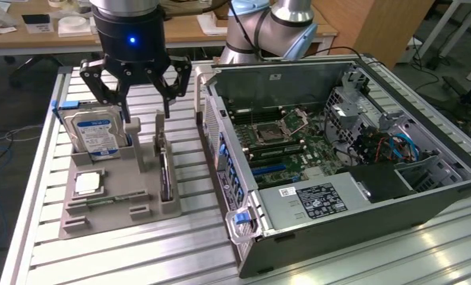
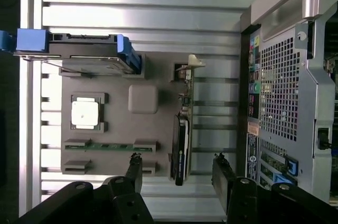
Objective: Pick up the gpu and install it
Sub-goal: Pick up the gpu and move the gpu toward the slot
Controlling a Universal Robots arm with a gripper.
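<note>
Grey fixture tray (image 1: 108, 208) holds gpu (image 1: 166, 172) on edge in slot, top edge exposed for grasp. Gripper (image 1: 144, 111) hovers above, jaws wide open, empty, card aligned between them. Open PC case (image 1: 338, 196) just beside tray, motherboard accessible.

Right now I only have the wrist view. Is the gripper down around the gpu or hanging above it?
Observer: Above it. The gripper hangs open over the gpu, which stands on edge in the grey fixture. They look apart.
Operator: Is the case open on top?
Observer: Yes. The computer case lies with its open side up, and the motherboard is exposed.
Operator: Anything loose in there?
Observer: Blue cables loop inside the case at the end on the exterior view's right.
</note>
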